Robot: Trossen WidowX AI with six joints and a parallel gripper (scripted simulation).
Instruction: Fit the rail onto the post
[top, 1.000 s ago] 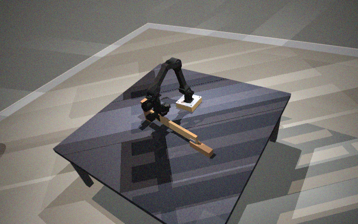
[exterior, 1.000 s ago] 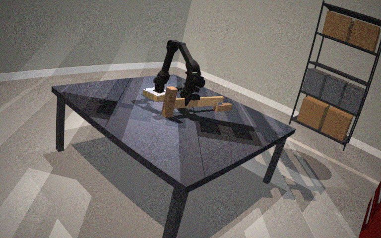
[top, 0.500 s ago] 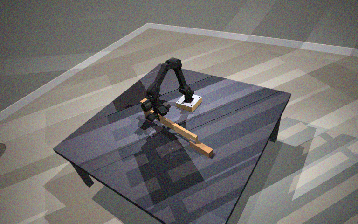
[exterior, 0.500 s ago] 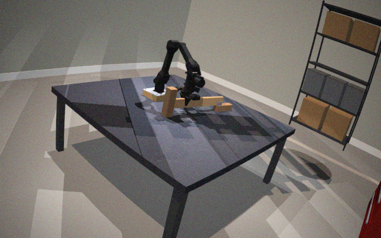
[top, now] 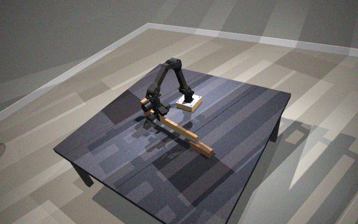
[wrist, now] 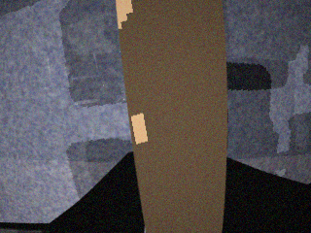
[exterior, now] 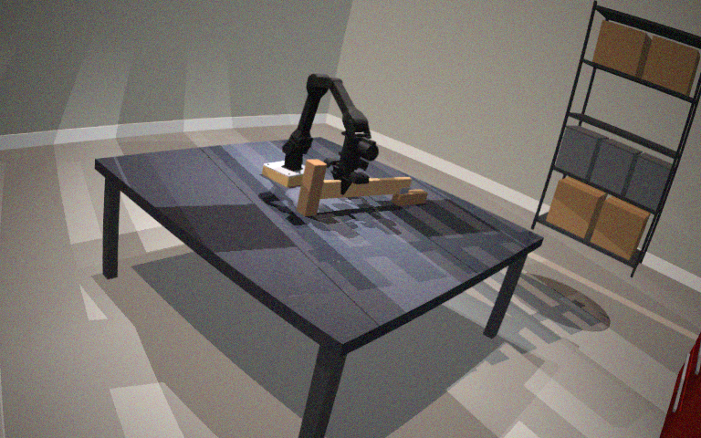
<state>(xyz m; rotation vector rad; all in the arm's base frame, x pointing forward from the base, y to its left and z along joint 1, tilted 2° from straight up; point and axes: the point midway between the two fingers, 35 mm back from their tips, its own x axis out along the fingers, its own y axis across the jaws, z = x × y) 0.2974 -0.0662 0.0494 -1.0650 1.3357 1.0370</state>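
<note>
The wooden rail (top: 180,128) (exterior: 384,186) (wrist: 177,97) is held off the table and looks about level. My gripper (top: 156,117) (exterior: 347,186) (wrist: 162,158) is shut on it near its post end. The short upright post (top: 143,101) (exterior: 311,188) stands just beyond the gripper. The rail's near end appears at or very close to the post's face; the pegs and holes are hidden, so I cannot tell how deep the pegs are. The rail's far end is at the bracket on the low footboard block (top: 204,150) (exterior: 414,197).
The white-topped arm base (top: 182,104) (exterior: 274,169) stands beside the rail on the dark table (top: 253,110) (exterior: 206,227). Patchy shadows lie across the table. A shelf rack with boxes (exterior: 620,48) stands on the floor away from the table.
</note>
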